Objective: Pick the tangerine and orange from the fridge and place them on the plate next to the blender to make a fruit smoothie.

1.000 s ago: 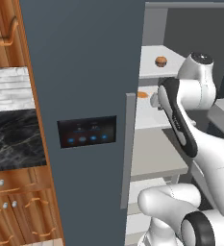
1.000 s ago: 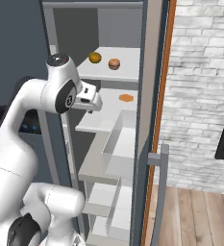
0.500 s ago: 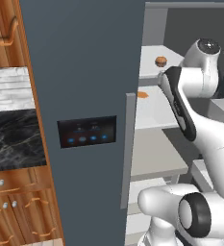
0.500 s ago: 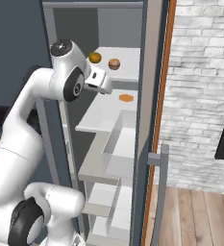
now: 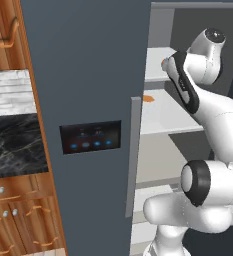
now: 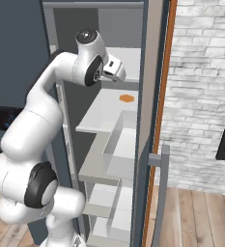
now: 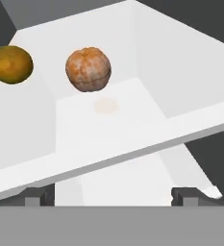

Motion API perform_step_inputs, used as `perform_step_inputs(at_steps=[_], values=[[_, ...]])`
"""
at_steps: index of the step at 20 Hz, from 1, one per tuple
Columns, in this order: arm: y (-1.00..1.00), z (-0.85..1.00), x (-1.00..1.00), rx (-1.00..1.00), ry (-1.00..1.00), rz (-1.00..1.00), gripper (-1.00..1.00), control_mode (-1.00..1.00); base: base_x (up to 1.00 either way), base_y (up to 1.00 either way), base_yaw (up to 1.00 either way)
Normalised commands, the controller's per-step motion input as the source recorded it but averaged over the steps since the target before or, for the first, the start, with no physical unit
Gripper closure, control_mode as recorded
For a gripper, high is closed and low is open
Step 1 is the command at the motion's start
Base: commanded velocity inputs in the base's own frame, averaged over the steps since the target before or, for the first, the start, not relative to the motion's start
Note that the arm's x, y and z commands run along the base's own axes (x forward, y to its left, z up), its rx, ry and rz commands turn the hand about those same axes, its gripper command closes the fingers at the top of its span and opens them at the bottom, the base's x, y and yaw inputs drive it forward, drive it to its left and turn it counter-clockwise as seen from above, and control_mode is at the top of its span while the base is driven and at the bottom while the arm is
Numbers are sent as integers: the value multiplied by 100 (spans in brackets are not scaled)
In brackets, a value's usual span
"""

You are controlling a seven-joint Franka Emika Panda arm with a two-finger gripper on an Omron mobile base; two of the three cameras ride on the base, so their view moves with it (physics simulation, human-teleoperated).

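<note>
Left base view: the fridge (image 5: 88, 100) stands open and the arm reaches in at upper right, beside the upper shelf (image 5: 160, 55); a flat orange thing (image 5: 148, 98) lies on the shelf below.

Right base view: the gripper (image 6: 115, 71) sits at upper centre — empty.

Hand view: the fingertips (image 7: 34, 197) at the bottom edge stand wide apart, holding nothing. The tangerine (image 7: 88, 68) lies ahead, up and left of centre — round, ribbed, dull orange; a darker fruit (image 7: 8, 64) sits at far left.
</note>
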Motion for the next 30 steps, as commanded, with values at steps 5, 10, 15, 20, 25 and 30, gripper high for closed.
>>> perform_step_inputs(at_steps=[5, 10, 15, 20, 25, 30], values=[[-3, 0, 25, 0, -16, 2, -100, -100, 0, 0, 0], [0, 0, 5, 0, -14, 4, -100, -100, 0, 0, 0], [0, 0, 57, 0, 7, 0, -100, -100, 0, 0, 0], [0, 0, 53, 0, 5, 0, -100, -100, 0, 0, 0], [-1, 0, 42, 0, 0, 1, -100, -100, 0, 0, 0], [-4, 0, 39, 0, 0, 1, -100, -100, 0, 0, 0]])
